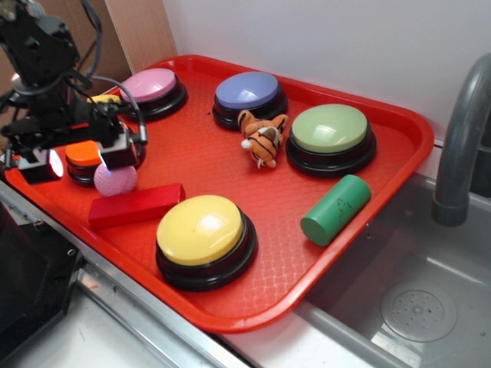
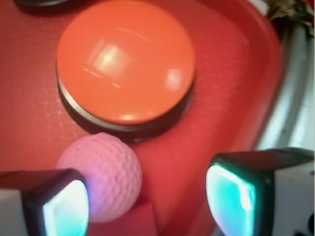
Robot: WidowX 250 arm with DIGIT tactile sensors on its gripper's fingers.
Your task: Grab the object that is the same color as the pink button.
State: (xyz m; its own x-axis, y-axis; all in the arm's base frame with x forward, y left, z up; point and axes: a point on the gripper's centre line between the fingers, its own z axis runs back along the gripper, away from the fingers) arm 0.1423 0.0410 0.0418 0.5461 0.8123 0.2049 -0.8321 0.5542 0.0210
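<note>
The small pink dimpled ball lies on the red tray, between the orange button and the red block. The pink button stands at the tray's back left, behind my gripper. My gripper hovers over the tray's left corner with its jaws wide apart. In the wrist view the ball sits just inside the left finger, in front of the orange button. The right finger is well apart from the ball. My gripper is open and holds nothing.
On the tray also stand a purple-blue button, a green button, a yellow button, a toy tiger and a green cylinder. A grey faucet rises at the right over a sink.
</note>
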